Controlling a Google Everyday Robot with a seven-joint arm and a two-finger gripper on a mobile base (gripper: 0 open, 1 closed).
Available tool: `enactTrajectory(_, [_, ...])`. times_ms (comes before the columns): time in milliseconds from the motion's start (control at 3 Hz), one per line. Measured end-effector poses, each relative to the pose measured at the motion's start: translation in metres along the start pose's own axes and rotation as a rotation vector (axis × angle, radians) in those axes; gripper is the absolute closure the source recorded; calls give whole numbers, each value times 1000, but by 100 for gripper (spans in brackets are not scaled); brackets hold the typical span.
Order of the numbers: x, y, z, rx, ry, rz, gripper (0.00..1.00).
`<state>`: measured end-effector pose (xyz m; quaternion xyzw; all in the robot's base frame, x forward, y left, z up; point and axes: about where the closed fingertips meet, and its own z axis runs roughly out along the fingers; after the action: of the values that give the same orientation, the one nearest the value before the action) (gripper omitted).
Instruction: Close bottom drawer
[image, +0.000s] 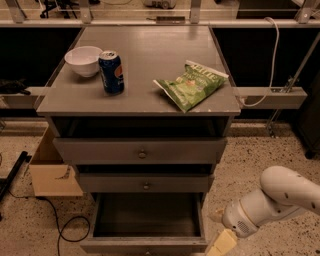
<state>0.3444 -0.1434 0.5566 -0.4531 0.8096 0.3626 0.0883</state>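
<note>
The bottom drawer (145, 244) of the grey cabinet is pulled far out, its deep dark box open to view; its front runs along the bottom edge of the view. The two drawers above, each with a small knob, sit nearly shut. My gripper (220, 245) is at the bottom right, just beyond the open drawer's right front corner, on the end of the white arm (280, 197). Only one pale finger shows clearly, partly cut off by the frame edge.
On the cabinet top (150, 60) stand a white bowl (83, 60), a blue soda can (111, 72) and a green chip bag (192, 84). A cardboard box (50, 170) sits on the floor at the left, with a black cable (60, 225) beside it.
</note>
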Motion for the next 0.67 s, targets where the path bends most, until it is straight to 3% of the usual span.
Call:
enactTrajectory(333, [12, 5, 25, -26, 1, -6, 0])
enactTrajectory(667, [25, 5, 47, 11, 80, 8, 0])
